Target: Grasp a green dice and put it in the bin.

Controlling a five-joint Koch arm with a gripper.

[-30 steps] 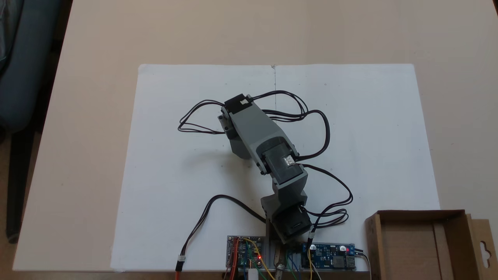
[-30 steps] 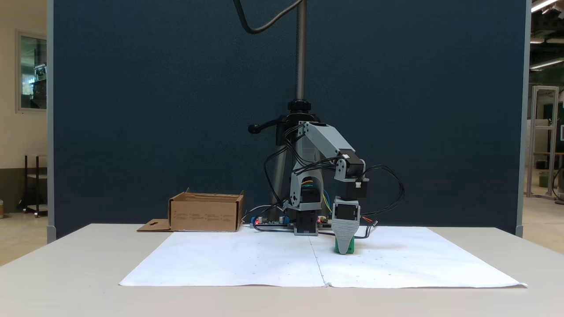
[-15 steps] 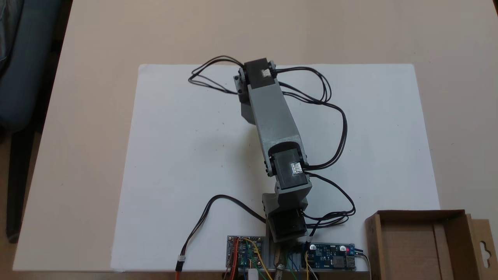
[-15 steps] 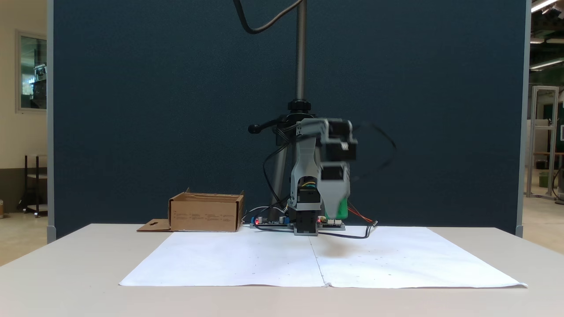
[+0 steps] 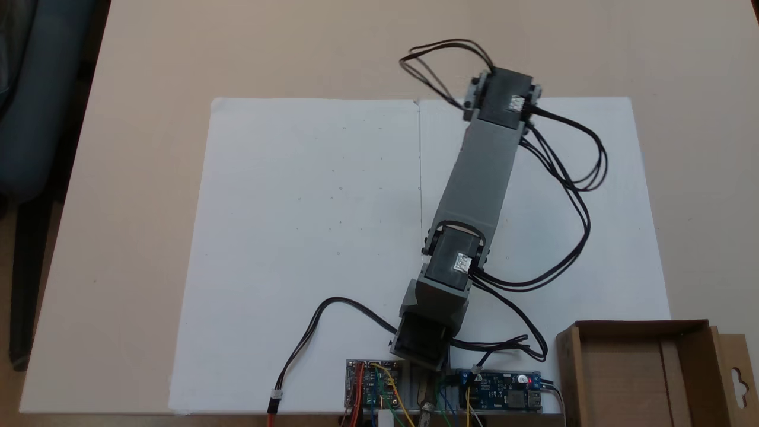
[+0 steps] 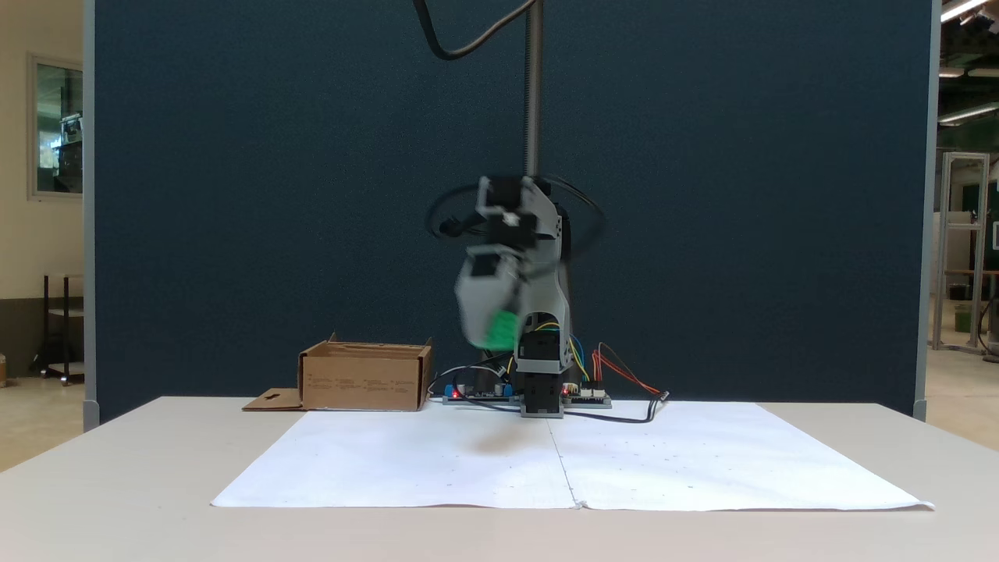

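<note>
Gripper (image 6: pixel 493 332), blurred, carries the green dice (image 6: pixel 499 331) clamped high above the worktop (image 6: pixel 117 468), well apart from the bin (image 6: pixel 364 380).

Bright green dice (image 6: pixel 499 330), plain brown cardboard bin (image 5: pixel 634 370), grey arm (image 5: pixel 483 172), white paper sheet (image 5: pixel 296 237)

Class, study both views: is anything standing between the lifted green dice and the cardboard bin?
Nothing visible does. The green dice hangs at the blurred gripper, above the bin's rim height, with only open air and bare table between them.
</note>
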